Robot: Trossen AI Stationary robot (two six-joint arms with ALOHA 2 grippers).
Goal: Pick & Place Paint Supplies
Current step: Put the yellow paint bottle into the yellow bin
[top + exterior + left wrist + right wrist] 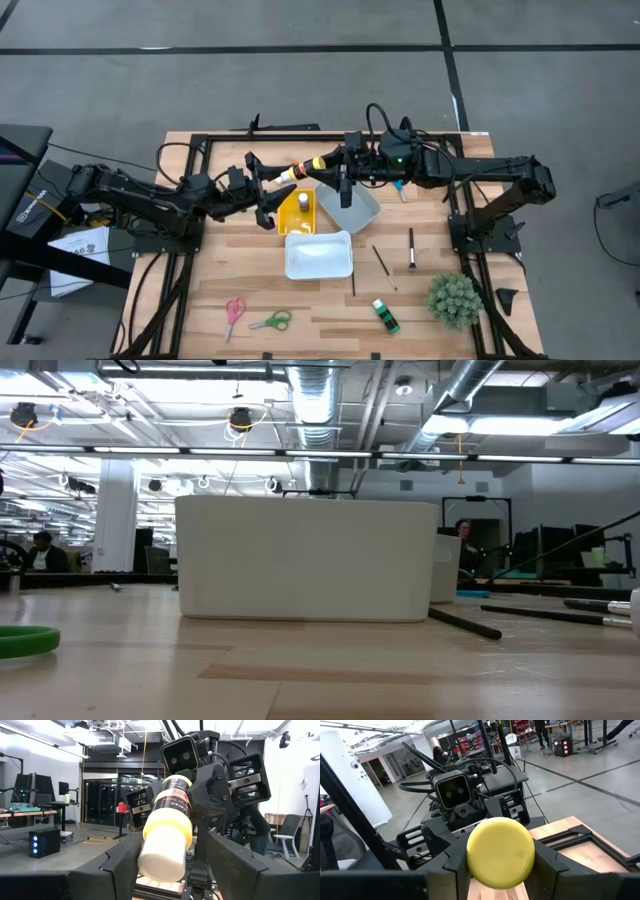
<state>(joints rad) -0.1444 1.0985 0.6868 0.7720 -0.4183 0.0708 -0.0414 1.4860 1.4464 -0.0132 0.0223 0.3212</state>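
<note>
A yellow paint bottle (303, 169) with a black and red label hangs in the air between my two grippers, lying level above the far end of the yellow bin (298, 214). My left gripper (276, 183) is closing on its left end, my right gripper (330, 163) is shut on its right end. In the left wrist view the bottle (167, 832) points away from the camera; in the right wrist view only its round yellow end (500, 852) shows. On the table lie a green bottle (386, 315), pink scissors (235, 311), green scissors (272, 321) and thin brushes (411, 250). My left gripper is closing on the bottle's plain white end (150, 855) with its two fingers (120, 865), coming level from the table's left and lying along the bottle. The bottle is lifted clear and level. My right gripper pinches the bottle's other end (475, 862), beyond the label, between its two fingers (547, 865), coming level from the table's right along the bottle's length. The bottle is clear of the table and bins.
Three bins stand mid-table: the yellow one holding a small bottle (302, 203), a white one (318, 256) and a clear one (352, 208). A fuzzy green plant (455, 298) stands near the right front corner. The low view shows the white bin (310, 560) and a brush (465, 623).
</note>
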